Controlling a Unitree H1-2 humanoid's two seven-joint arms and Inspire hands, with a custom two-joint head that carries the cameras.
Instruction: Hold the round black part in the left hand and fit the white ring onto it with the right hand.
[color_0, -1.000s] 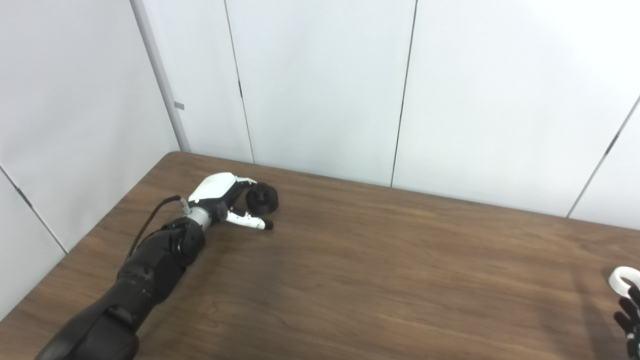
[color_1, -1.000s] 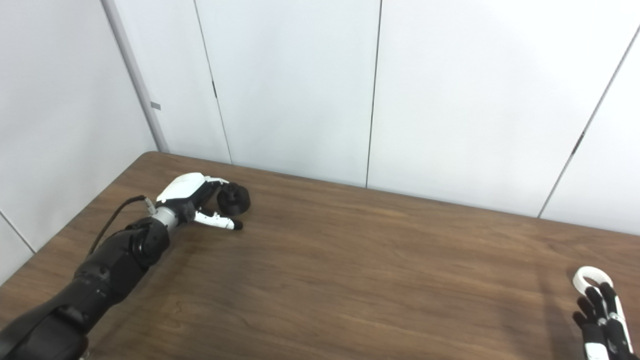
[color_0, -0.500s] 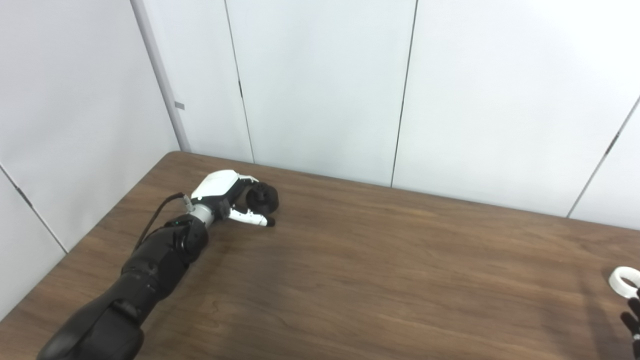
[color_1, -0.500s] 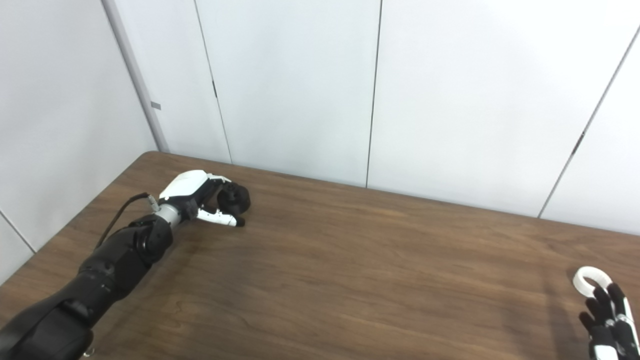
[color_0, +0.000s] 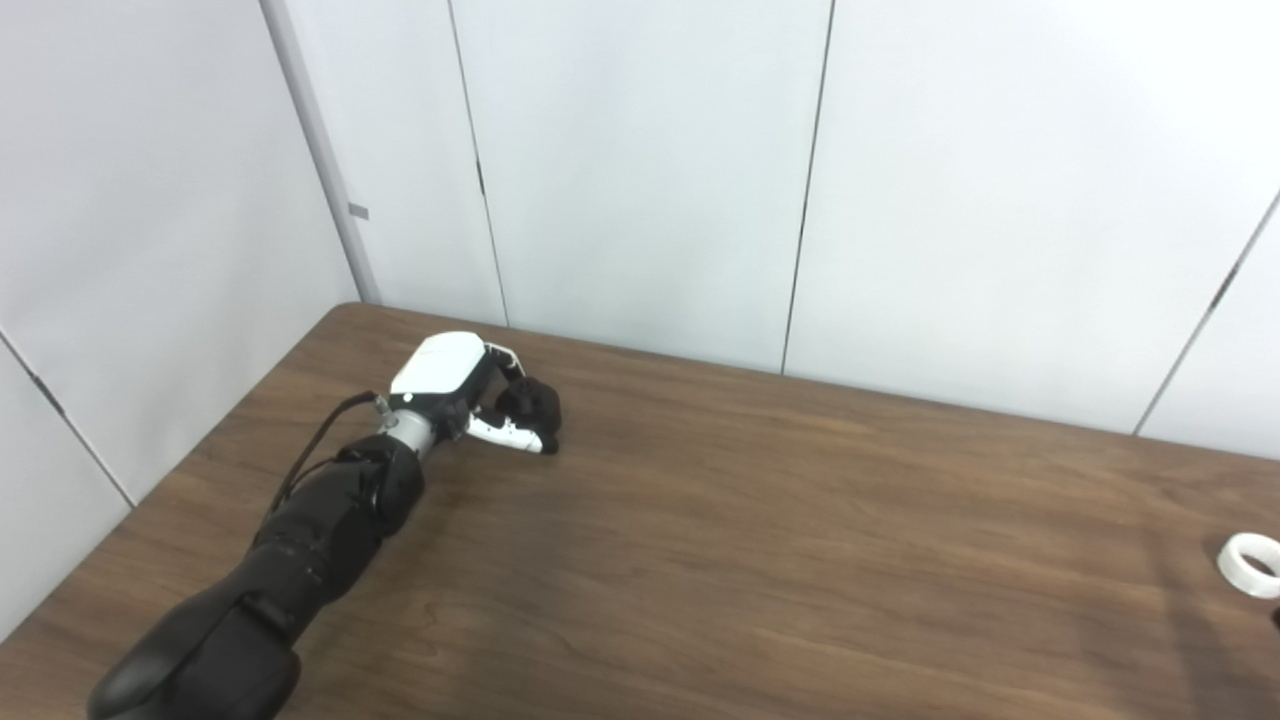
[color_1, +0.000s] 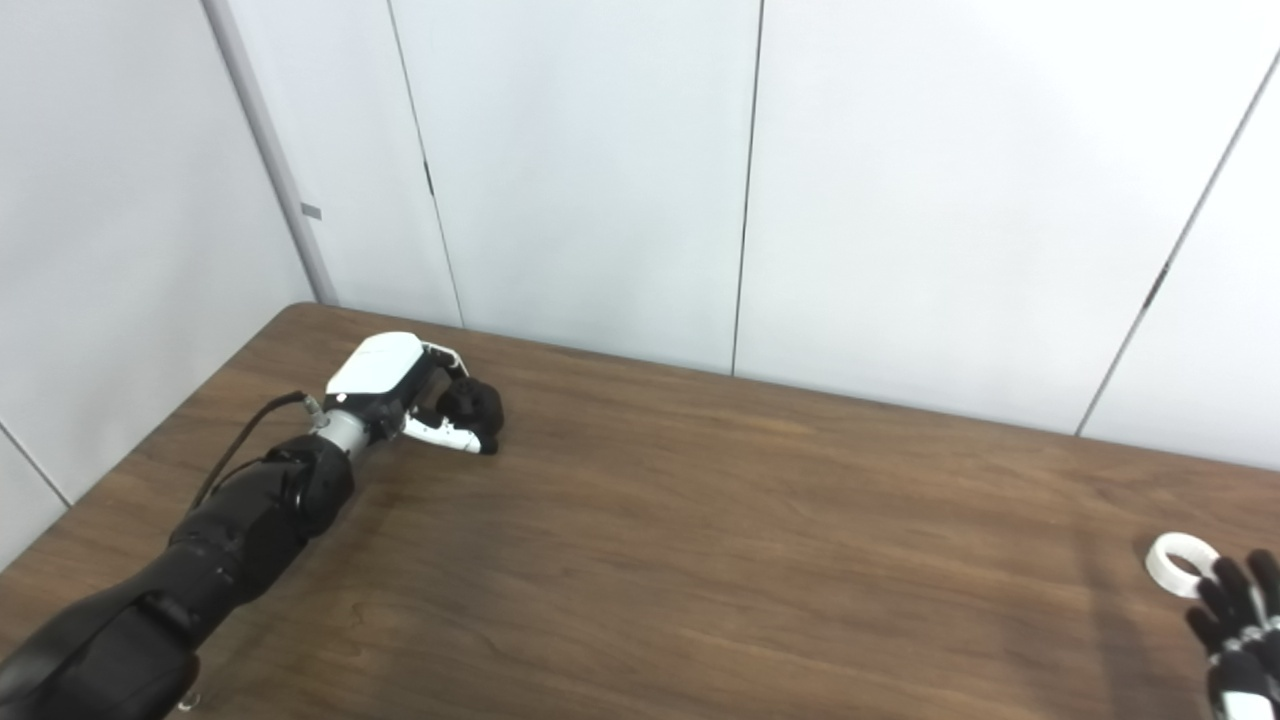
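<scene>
The round black part (color_0: 532, 406) rests on the brown table (color_0: 760, 540) at its far left. My left hand (color_0: 462, 384) wraps it: the fingers curl over its top and back, and the white thumb presses its near side. The white ring (color_1: 1176, 561) lies flat on the table at the far right, also visible in the left eye view as the white ring (color_0: 1251, 552). My right hand (color_1: 1238, 620) sits just near and right of the ring at the picture's corner. Its fingers are spread and hold nothing.
White wall panels (color_0: 640, 170) stand close behind the table's far edge. The table's left edge (color_0: 180, 450) runs just beside my left forearm. A black cable (color_0: 310, 455) loops off the left wrist.
My left hand has pushed forward and closed its fingers and thumb around the black part. My right hand has risen slightly beside the ring, which stays in place.
</scene>
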